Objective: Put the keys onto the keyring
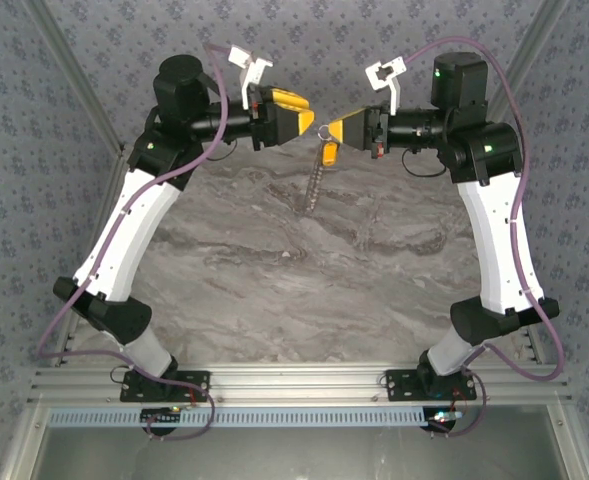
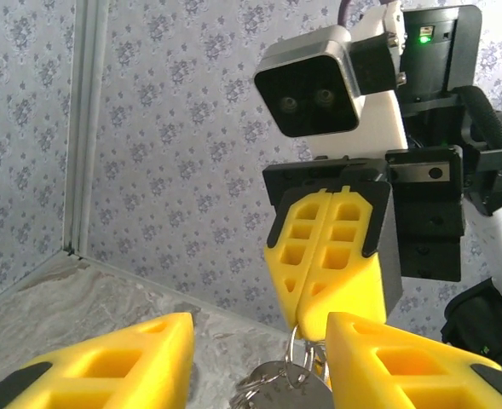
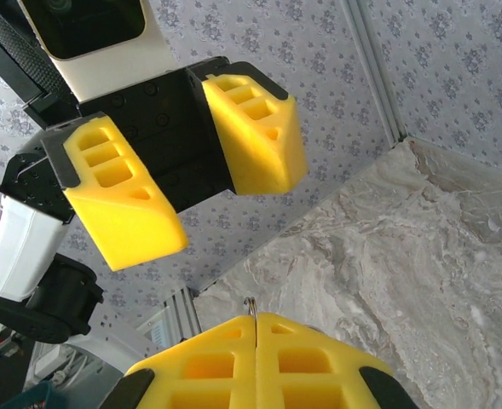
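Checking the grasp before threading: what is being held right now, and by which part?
The right gripper, shut, pinches the keyring by its rim at the fingertips; the key and chain hang below it. The left gripper is open, holding nothing.

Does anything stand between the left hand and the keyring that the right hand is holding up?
Nothing visible does. The right hand is shut on the keyring at its fingertips, and the ring hangs just beyond the fingertips of the left hand.
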Tool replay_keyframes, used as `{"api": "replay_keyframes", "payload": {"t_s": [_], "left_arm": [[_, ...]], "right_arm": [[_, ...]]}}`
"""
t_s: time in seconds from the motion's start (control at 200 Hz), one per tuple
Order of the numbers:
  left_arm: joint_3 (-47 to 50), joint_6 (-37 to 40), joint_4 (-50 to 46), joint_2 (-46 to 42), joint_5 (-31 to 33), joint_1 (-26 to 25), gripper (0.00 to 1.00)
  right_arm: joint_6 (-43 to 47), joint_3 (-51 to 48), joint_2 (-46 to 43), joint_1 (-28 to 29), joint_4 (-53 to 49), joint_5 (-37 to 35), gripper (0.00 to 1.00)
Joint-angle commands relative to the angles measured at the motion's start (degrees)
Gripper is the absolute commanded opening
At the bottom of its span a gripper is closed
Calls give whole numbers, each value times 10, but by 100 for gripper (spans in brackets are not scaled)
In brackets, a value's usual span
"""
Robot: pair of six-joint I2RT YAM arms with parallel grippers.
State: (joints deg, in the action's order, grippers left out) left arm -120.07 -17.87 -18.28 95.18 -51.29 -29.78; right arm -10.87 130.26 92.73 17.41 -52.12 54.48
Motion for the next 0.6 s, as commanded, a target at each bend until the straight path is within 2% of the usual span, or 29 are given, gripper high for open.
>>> {"api": "replay_keyframes", "payload": {"t_s": [0.0,0.445,0.595], "left_arm": [[-17,-5,-3,5,-22,-5,45],[-45,-24,-7,33,-56,-12,44],[-63,-26,-12,44,-68,-16,38]], "right_arm": [[-1,10,-8,3,14,12,0],[-46,-16,-16,3,81,36,0],[-50,-20,-17,3,89,36,0]]}}
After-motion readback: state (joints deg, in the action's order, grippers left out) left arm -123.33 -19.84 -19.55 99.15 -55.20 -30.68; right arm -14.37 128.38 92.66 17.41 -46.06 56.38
